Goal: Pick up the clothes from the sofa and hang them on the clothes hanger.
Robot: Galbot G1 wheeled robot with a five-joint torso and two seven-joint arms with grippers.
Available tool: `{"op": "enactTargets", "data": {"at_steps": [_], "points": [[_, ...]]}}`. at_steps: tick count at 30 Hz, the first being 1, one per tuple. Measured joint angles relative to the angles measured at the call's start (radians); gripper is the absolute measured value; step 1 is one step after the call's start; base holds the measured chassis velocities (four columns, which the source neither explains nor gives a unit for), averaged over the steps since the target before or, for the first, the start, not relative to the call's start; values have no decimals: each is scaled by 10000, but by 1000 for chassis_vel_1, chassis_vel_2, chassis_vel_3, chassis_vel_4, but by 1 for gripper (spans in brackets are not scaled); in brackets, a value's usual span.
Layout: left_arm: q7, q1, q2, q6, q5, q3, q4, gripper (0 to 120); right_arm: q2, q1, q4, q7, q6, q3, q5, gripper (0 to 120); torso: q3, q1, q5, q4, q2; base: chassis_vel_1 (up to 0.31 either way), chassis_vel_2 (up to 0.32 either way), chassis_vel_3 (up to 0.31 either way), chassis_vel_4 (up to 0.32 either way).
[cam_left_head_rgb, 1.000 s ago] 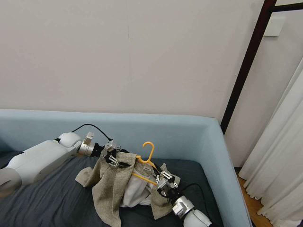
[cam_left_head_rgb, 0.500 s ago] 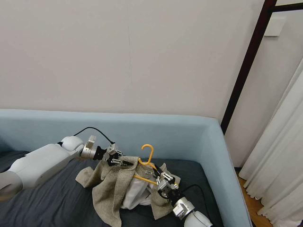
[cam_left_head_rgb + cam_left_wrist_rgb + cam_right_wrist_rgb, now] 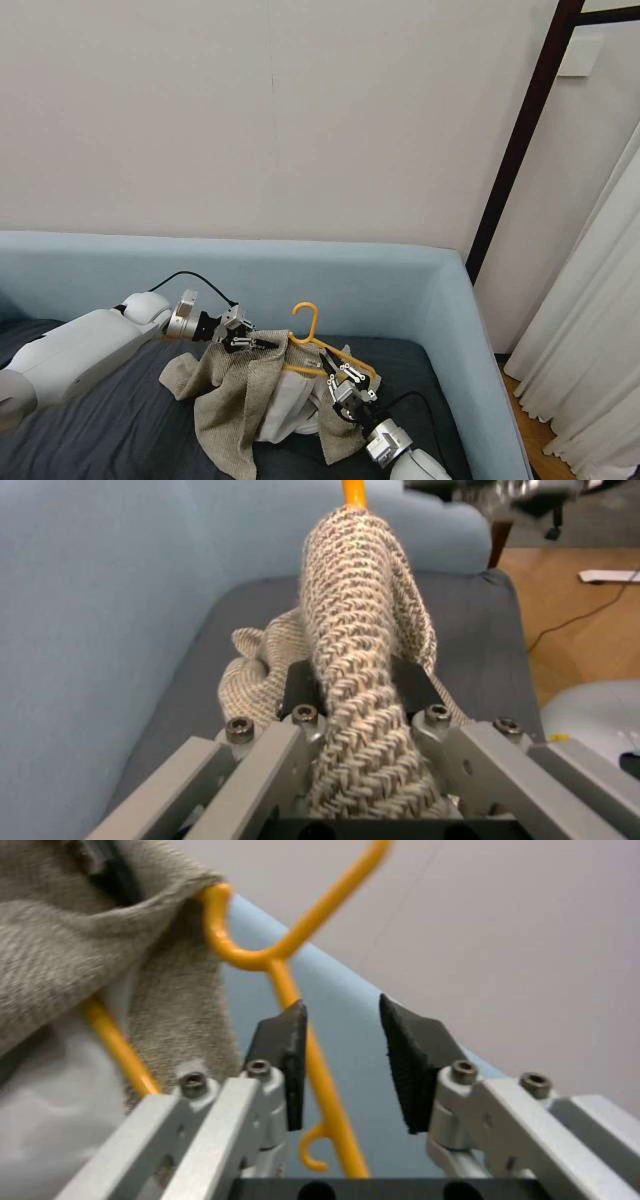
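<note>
Jaws: left gripper (image 3: pixel 244 341) clamped on knit garment (image 3: pixel 235 392) — right gripper (image 3: pixel 345 1031) apart, orange hanger (image 3: pixel 262 960) between.

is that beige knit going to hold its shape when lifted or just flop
Probably floppy: the knit garment sags in folds below the left gripper. Likely grippy, not slippery, given its coarse weave bunched in that gripper. Its loose loops may snag the hanger.

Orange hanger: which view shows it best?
Head view: the orange hanger's whole hook and one bare arm show, the knit garment over the other. Right wrist view: hook and neck close, an arm between the right gripper's open fingers. Left wrist view: a piece above the garment in the left gripper.
</note>
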Motion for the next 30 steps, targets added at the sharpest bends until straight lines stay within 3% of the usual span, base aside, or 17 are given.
{"op": "enactTargets", "data": {"at_steps": [11, 15, 19, 25, 30], "points": [[-602, 856, 419, -339, 9, -1410, -83, 8, -705, -986, 1168, -2, -126, 250, 883, 68, 0, 0, 5, -3, 0, 0, 0, 0, 0], [-731, 1249, 681, -386, -34, -1875, -366, 8, -858, -1348, 1237, 76, -631, 273, 2324, 87, 0, 0, 3, -2, 0, 0, 0, 0, 0], [-856, 1645, 815, -390, -73, -2267, -633, 8, -740, -1157, 952, 235, -1300, 98, 3708, 97, 0, -2, 4, 1, 0, 0, 0, 0, 0], [-984, 2234, 997, -383, -213, -2983, -1061, 8, -346, -173, 17, 426, -2681, -356, 6483, 100, 1, -2, 3, -1, 0, 0, 0, 0, 0], [-981, 2503, 1300, -376, -229, -3121, -1444, 8, -77, 633, -768, 386, -3226, -652, 7835, 100, 1, -1, 4, 0, 0, 0, 0, 0, 0]]}}
